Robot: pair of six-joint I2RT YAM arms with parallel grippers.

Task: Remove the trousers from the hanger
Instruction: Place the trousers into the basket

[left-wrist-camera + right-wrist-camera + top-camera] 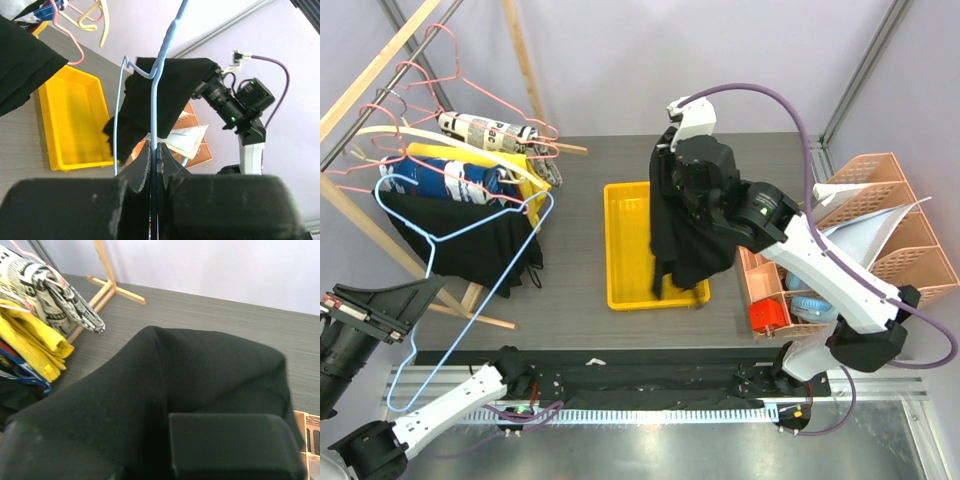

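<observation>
A robotics lab: bare walls (620, 60), aluminium frame posts (863, 75), grey test table (575, 260).

Matt black cloth trousers (200, 375) over the right fingers (235, 445); smooth blue coated wire hanger (154, 110) between the left fingers (136, 172); glossy plastic tray (630, 250).

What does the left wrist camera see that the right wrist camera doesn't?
Only the left wrist view shows the blue hanger pinched in the left gripper, the yellow tray and the other arm. Only the right wrist view shows the wooden rack foot and a clear look at the newspaper-print clothes. Both show the black trousers and the grey table.
</observation>
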